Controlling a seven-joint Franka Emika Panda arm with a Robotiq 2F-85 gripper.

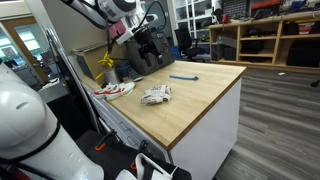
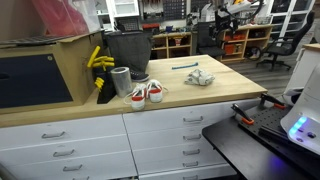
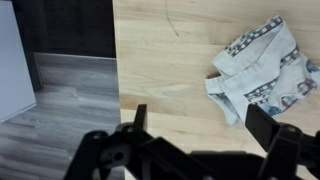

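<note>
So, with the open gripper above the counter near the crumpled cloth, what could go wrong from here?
1. In the wrist view the cloth lies to one side of the open gripper, not between its fingers; a straight descent would probably meet bare counter.
2. The cloth is crumpled, so a pinch may catch only one fold and slip.
3. In an exterior view the sneakers lie nearby; dragging the cloth might nudge them.
</note>
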